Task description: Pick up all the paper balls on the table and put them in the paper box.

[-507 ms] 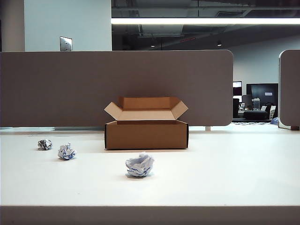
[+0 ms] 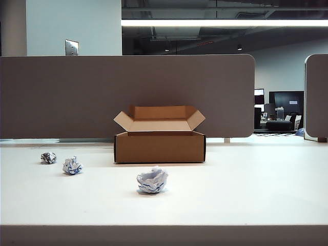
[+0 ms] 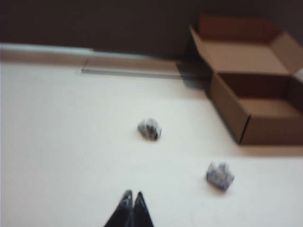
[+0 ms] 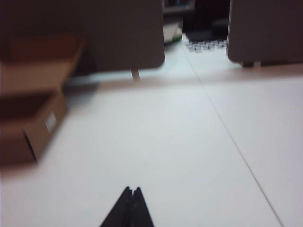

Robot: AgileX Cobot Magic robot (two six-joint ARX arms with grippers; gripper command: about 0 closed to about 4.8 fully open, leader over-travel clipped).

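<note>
Table (image 2: 246, 195) | paper balls (image 3: 149, 128) beyond closed, empty left tool (image 3: 132, 195) | right tool (image 4: 132, 190) closed, empty

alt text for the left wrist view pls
The shut left gripper hangs above the off-white table, empty. Ahead lie two paper balls, one darker, one white with blue print, beside the open brown paper box.

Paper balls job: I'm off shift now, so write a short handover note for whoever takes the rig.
Left gripper: shut, empty, above the table, short of the balls.
Right gripper: shut, empty, over bare table to the right of the paper box.
Box: open at the back, in the middle.
Balls, all on the table: dark ball far left, small white ball beside it, larger white ball in front of the box.
Done: nothing. Left: all three.
</note>
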